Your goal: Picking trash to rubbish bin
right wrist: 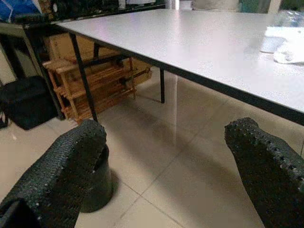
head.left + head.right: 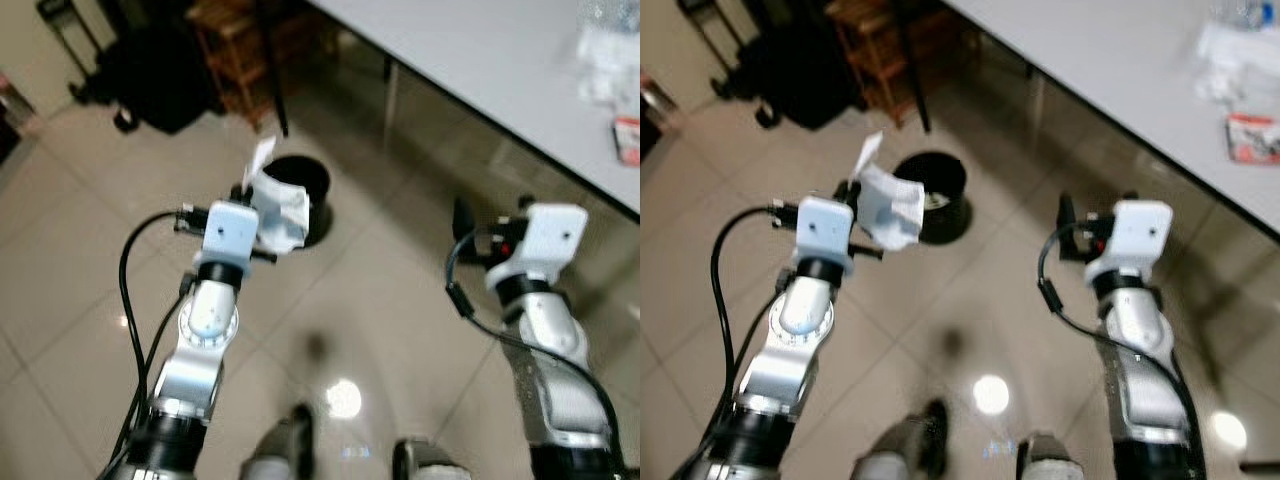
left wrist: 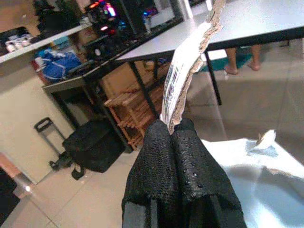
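The left gripper (image 3: 172,127) is raised in front of the robot, and its two black fingers (image 3: 154,156) are pressed together on a piece of white trash (image 2: 280,212). In the left wrist view a torn strip of card (image 3: 186,66) with printed lines stands up from between the closed fingertips, and a wider white part of the trash (image 3: 251,175) hangs beside the fingers. In the head views the trash is in the air, near the black rubbish bin (image 2: 300,190) and a little to the robot's left of it, not inside it. The bin stands upright on the tiled floor (image 2: 80,270), close to the edge of a long white surface (image 2: 480,60).

The right gripper (image 1: 175,156) is held up on the robot's right side, well apart from the bin. Its fingers (image 1: 66,166) are wide open and hold nothing; between them the floor and the top and front edge of the white surface are seen.

On the white surface there are some white wrappings (image 2: 605,65) and a small red and white packet (image 2: 628,140). Behind the bin there is a wooden rack (image 2: 235,50), and a black bag (image 2: 150,80) lies on the floor beside it. In the left wrist view, a person's bare feet (image 3: 242,64) stand on the floor beyond the white surface.
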Controlling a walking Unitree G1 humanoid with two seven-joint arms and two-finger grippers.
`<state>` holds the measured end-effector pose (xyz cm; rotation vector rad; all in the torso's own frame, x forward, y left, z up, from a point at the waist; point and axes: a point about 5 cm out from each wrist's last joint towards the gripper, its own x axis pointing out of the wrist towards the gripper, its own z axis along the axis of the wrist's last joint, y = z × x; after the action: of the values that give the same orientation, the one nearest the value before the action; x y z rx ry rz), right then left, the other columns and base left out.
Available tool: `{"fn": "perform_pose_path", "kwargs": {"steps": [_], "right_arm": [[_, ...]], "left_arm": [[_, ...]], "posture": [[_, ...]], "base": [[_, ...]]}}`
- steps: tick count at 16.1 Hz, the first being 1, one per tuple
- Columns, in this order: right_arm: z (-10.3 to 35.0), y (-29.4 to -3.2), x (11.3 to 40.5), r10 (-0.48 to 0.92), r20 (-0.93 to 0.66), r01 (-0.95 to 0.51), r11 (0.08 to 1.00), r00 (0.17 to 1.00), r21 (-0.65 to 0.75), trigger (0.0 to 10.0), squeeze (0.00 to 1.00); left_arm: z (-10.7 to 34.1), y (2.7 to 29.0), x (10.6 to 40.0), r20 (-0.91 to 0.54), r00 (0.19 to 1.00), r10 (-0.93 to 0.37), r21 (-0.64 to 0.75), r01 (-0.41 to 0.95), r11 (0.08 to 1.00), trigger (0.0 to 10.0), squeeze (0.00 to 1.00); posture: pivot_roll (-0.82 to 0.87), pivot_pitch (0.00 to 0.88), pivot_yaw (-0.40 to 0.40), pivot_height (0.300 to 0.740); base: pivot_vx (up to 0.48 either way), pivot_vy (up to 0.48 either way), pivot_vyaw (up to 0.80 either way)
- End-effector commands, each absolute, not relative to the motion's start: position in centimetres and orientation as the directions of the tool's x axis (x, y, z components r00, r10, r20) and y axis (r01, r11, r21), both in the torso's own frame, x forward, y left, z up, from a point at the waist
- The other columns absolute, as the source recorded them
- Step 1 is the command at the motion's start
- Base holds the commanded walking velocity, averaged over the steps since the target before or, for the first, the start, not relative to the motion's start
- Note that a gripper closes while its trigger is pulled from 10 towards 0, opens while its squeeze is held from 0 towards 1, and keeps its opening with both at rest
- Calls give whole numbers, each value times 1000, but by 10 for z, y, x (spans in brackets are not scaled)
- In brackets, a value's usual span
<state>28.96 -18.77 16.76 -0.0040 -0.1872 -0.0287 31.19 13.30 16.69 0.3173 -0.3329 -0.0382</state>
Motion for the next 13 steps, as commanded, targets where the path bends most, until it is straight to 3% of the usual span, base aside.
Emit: {"fn": "perform_pose_path", "kwargs": {"steps": [1, 7, 13], "right_arm": [[165, -180, 291, -4, 174, 2, 1000, 985, 12, 10000, 0], [161, -180, 293, 5, 157, -7, 1000, 988, 14, 10000, 0], [90, -178, 289, 64, -95, -62, 998, 993, 31, 10000, 0]], "left_arm": [[162, 143, 309, 297, 954, -51, 320, -49, 946, 10000, 0], [154, 140, 309, 266, 962, -66, 317, -23, 948, 10000, 0], [63, 135, 290, -43, 985, -164, 326, 169, 930, 10000, 0]], "posture": [[15, 283, 95, 740], [17, 295, 94, 740], [16, 322, 82, 740]], "base": [[0, 0, 800], [0, 0, 800], [0, 0, 0]]}}
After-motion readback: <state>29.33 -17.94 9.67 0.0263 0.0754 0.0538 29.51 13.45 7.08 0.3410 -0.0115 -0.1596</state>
